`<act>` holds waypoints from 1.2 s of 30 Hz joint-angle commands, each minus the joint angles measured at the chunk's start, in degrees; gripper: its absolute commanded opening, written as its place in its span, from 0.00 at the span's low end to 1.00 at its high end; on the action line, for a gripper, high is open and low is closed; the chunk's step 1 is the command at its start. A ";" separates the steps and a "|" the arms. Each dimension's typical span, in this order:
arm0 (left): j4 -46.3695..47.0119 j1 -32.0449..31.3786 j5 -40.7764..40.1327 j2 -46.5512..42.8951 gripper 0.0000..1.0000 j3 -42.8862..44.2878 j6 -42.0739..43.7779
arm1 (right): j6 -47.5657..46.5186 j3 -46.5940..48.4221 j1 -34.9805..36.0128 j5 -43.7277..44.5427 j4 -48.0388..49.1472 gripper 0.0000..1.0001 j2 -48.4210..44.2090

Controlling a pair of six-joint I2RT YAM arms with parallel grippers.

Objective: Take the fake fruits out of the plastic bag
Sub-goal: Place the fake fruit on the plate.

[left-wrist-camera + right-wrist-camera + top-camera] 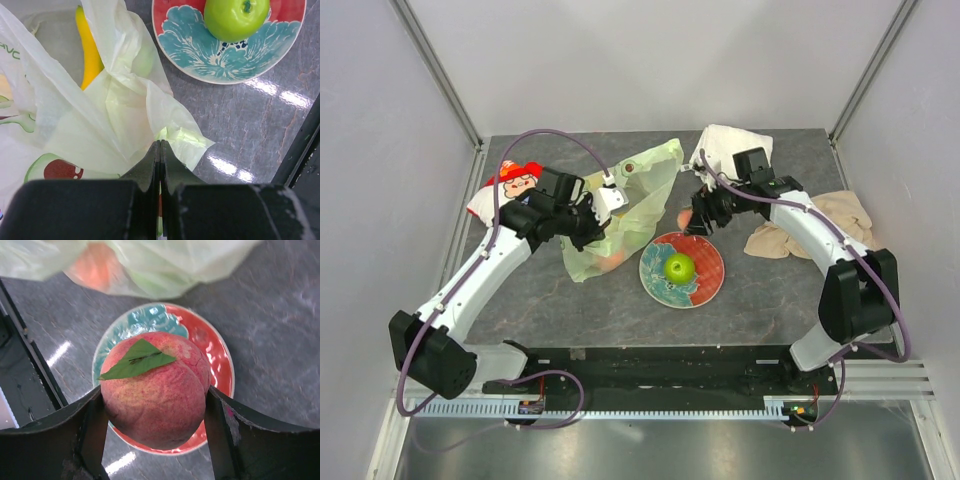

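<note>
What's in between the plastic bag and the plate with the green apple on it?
Nothing, just a bare strip of grey table separates the plastic bag from the plate. The left wrist view shows it best.

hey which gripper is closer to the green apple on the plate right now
Right. The right gripper, shut on the peach, hangs over the plate just beyond the green apple. The left gripper pinches the plastic bag farther off to the apple's left.
</note>
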 commanded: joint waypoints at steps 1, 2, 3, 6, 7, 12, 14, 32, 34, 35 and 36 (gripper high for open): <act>3.27 0.31 1.23 0.14 0.02 1.96 -1.90 | -4.38 -3.79 -1.56 0.64 -2.91 0.54 -0.28; 3.18 0.31 1.14 -0.04 0.02 1.96 -1.81 | -4.38 -4.14 -1.56 0.81 -2.74 0.54 1.21; 3.27 0.40 0.88 -0.39 0.02 1.96 -1.72 | -4.30 -4.23 -1.47 1.60 -2.73 0.54 2.01; 3.09 0.40 0.44 -1.09 0.02 1.70 -1.28 | -4.29 -5.45 -1.73 3.00 -3.08 0.54 3.95; 3.09 0.75 0.44 -1.35 0.02 1.70 -1.28 | -5.51 -5.98 -1.82 3.18 -3.78 0.54 4.21; 3.36 1.72 1.40 -1.97 0.02 0.38 -1.72 | -6.32 -8.18 -2.26 5.21 -4.32 0.57 5.44; 3.36 1.98 1.58 -1.89 0.02 0.46 -1.98 | -5.88 -7.84 -2.52 5.12 -4.05 0.60 6.67; -0.24 1.98 3.77 -2.76 0.02 0.91 -0.32 | -8.25 5.52 -4.55 4.25 -11.61 0.98 -1.14; -2.18 1.98 4.04 -3.73 0.02 -0.06 0.91 | -5.64 8.06 -4.28 0.65 -9.86 0.98 -1.76; -2.70 1.98 3.95 -4.60 0.02 -0.58 1.00 | -4.05 8.95 -3.85 -0.06 -7.42 0.98 -1.50; -2.97 1.98 3.87 -4.96 0.02 -1.46 1.09 | -1.86 10.61 -3.41 -1.02 -6.18 0.98 -0.28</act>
